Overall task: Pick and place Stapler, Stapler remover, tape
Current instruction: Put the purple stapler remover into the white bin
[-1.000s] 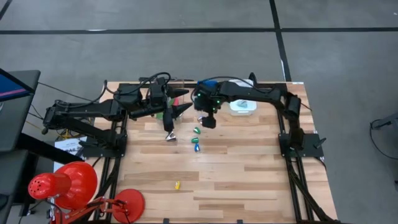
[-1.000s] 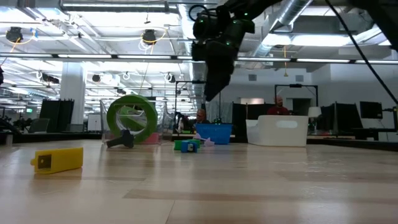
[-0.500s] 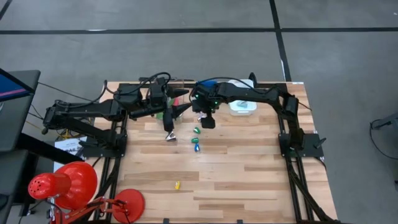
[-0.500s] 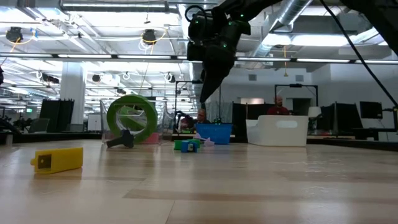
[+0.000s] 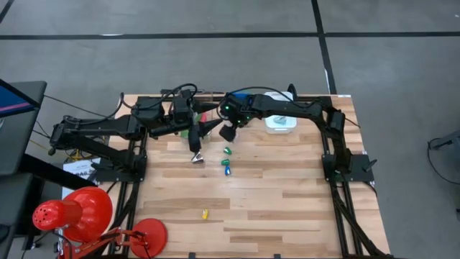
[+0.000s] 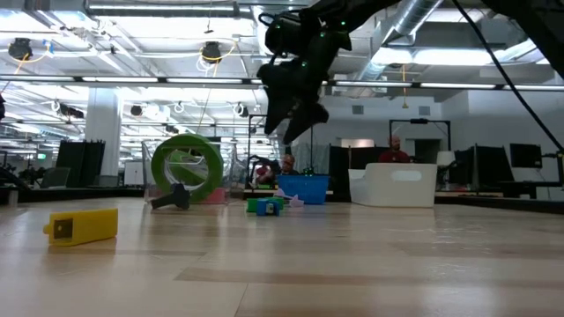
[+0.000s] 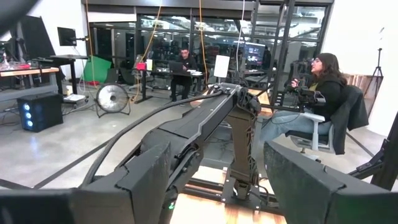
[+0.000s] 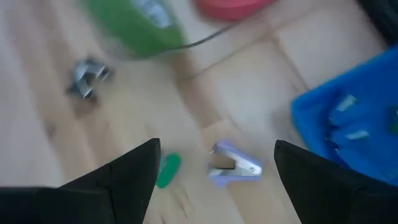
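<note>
Stapler remover [image 8: 235, 163]: small pale-violet item with a metal jaw, lying flat on the wooden table [image 5: 287, 201], not gripped by either arm.

Right gripper [image 8: 216, 149]: released, its two fingers spread wide with nothing between them. It hung in the air well above the table top, tilted downward, over the far middle of the table. In the right wrist view the stapler remover lay below the gap between the fingers.

Near items: a small green item [image 8: 166, 170] just beside the stapler remover; a silver item [image 8: 87, 78] farther off. Beyond these were a green tape roll [image 8: 134, 25], a red-pink tape roll [image 8: 233, 7] and a blue bin [image 8: 348, 124], which held small pieces.

Left gripper [image 7: 217, 180]: also released and empty, waiting at the far side of the table, just left of the middle, and facing the right arm.

Outlying: a white container [image 5: 279, 122] under the right arm and a yellow item [image 5: 204, 214] alone at the near side, well apart from the rest.

Step in hand, as judged: lining up over the stapler remover before picking it up; nothing had yet been grasped.

Next move, as judged: a straight descent with one finger on each side of the stapler remover, clear of the green item, then a firm closing on it before any lift.
</note>
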